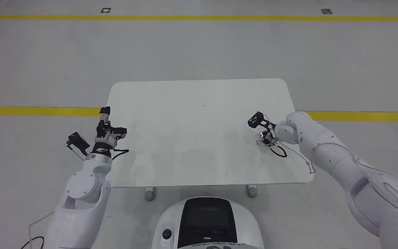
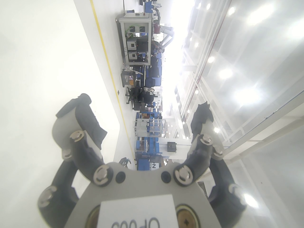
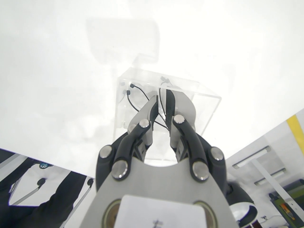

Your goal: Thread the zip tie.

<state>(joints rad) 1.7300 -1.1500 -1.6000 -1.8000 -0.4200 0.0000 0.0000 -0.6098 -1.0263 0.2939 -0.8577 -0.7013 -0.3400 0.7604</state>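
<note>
White table [image 1: 199,124] in the middle of the floor, one arm at each side.

L arm sits at the table's left edge, near corner. L gripper [image 1: 104,119] [image 2: 142,105] points toward the far side, fingers [image 2: 82,119] spread wide w/ nothing between them.

R arm comes in from the right edge. Its wrist hangs over a clear box [image 3: 201,100] that stands on the right part of the table, about midway btwn near and far edges. R gripper [image 1: 265,138] [image 3: 162,94] is dipped into the box from above, fingers [image 3: 171,103] drawn close but not pressed together: a slim gap shows btwn the pads.

Black zip ties [image 3: 135,97] lie loose inside the box, thin curved strands w/ small square heads toward the far-left wall. One strand runs through the gap btwn the R fingers; the gap is wider than the strand, so it isn't pinched there.
</note>
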